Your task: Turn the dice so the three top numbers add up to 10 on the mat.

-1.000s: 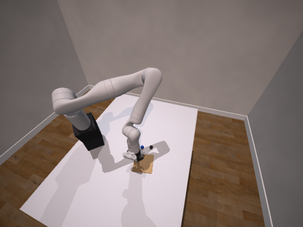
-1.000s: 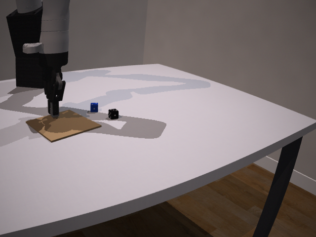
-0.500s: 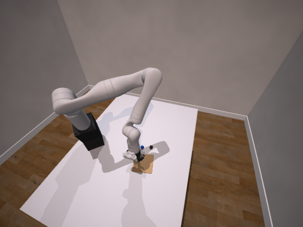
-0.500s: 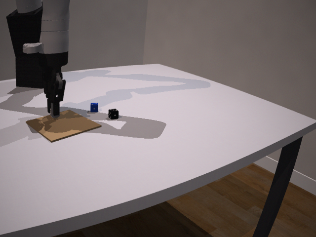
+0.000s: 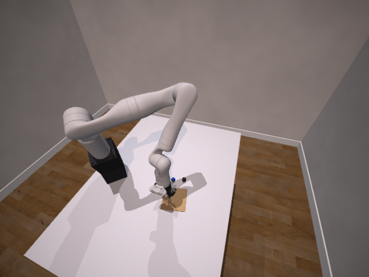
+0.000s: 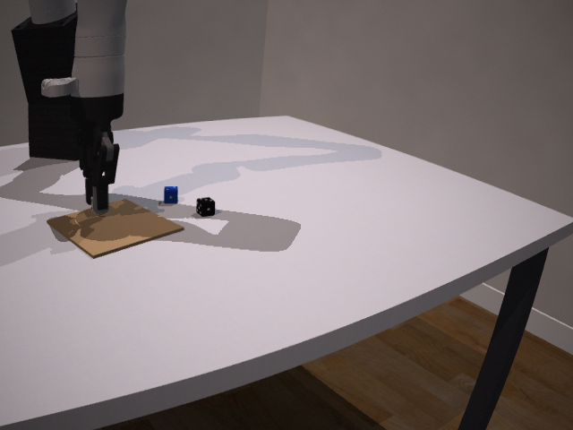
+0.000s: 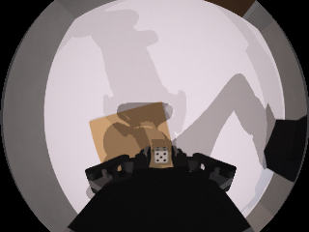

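A brown mat (image 5: 174, 201) lies flat on the white table; it also shows in the exterior view (image 6: 115, 227) and in the wrist view (image 7: 129, 131). My gripper (image 6: 98, 205) points straight down at the mat's far corner, its fingertips at the mat surface. In the wrist view a pale die (image 7: 161, 155) with dark pips sits between my fingers, which stand a little apart from it, so the gripper is open. A blue die (image 6: 170, 194) and a black die (image 6: 205, 206) lie on the table just off the mat's far edge, and both show in the top view (image 5: 173, 179) (image 5: 184, 179).
The arm's black base block (image 5: 108, 162) stands at the table's left side. The table edge (image 5: 232, 190) runs to the right of the mat, with wooden floor beyond it.
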`<state>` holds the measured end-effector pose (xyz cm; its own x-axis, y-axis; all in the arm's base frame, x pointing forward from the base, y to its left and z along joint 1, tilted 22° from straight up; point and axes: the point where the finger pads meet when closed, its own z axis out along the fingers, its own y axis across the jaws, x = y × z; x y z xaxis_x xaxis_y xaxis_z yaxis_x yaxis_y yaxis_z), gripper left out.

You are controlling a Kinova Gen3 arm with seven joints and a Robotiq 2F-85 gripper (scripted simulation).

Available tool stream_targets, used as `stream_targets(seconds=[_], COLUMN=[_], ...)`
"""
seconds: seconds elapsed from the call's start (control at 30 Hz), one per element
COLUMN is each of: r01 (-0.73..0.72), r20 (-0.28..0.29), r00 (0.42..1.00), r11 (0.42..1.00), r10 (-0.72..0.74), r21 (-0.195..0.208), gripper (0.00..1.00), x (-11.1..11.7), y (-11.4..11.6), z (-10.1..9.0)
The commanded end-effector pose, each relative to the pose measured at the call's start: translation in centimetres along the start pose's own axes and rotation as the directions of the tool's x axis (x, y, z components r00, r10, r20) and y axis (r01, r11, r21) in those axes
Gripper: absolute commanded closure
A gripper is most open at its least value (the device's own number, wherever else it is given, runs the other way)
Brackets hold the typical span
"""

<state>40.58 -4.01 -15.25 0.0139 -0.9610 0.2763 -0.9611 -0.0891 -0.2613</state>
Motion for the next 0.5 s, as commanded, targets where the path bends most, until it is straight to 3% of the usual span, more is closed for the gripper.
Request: stream_targets(seconds=[0.0,0.4,0.47], r01=[0.005,0.005,0.005], r20=[0.004,0.004,0.004], r00=[1.0,1.0,1.0], r11=[1.0,1.0,1.0], r10=[-0.005,-0.005,-0.005], r21=[0.002,0.002,0.002], gripper=[0.65,0.65,0.65], x=[-0.1,-0.1,-0.1], y=[-0.1,-0.1,-0.1], z=[-0.5,-6.3,-6.3])
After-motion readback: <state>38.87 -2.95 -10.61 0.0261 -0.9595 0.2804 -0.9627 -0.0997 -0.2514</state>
